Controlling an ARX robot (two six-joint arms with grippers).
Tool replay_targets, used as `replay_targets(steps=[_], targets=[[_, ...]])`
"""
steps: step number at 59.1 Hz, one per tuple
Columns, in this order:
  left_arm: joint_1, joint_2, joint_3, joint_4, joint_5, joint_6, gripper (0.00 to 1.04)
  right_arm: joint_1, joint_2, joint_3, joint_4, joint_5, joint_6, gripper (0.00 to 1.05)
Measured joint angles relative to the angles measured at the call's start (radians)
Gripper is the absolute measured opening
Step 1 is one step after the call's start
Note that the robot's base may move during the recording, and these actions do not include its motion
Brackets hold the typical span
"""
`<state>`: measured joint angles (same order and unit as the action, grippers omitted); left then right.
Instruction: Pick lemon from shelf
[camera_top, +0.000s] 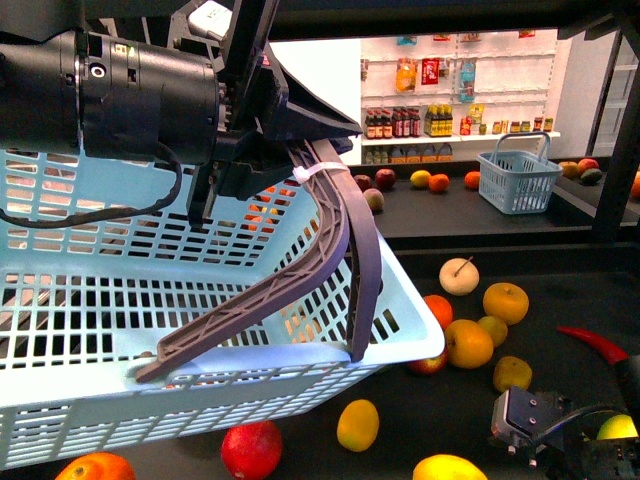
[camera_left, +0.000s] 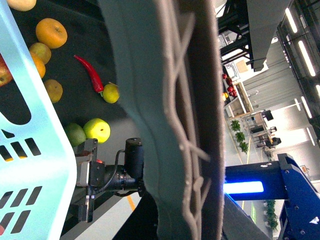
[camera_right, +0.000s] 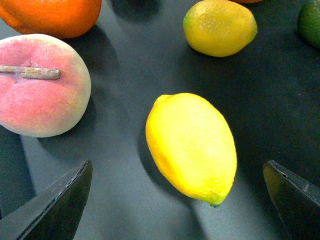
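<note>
Yellow lemon (camera_right: 191, 147) lies untouched on the shelf (camera_right: 115, 125); my right gripper (camera_right: 176, 170) hangs wide open over it, empty. Closing and lifting remain. Left gripper (camera_top: 300, 165) clamps the basket handle (camera_top: 340, 230).

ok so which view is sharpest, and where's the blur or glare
right wrist view: sharp, the lemon evenly lit with a soft shadow beside it; left wrist view: the basket handle is a close blurred mass and the ceiling lights blow out; front view: the far bottle shelves look washed out.
</note>
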<state>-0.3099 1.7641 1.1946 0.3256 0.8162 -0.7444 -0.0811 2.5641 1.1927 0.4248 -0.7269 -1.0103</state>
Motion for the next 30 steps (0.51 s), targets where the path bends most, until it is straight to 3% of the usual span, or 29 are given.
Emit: replay_targets(steps=[30], targets=[[0.000, 0.000, 0.000, 0.000, 0.000, 0.000, 0.09, 0.046, 0.142, 0.146, 0.011, 0.024, 0.005, 1.02]])
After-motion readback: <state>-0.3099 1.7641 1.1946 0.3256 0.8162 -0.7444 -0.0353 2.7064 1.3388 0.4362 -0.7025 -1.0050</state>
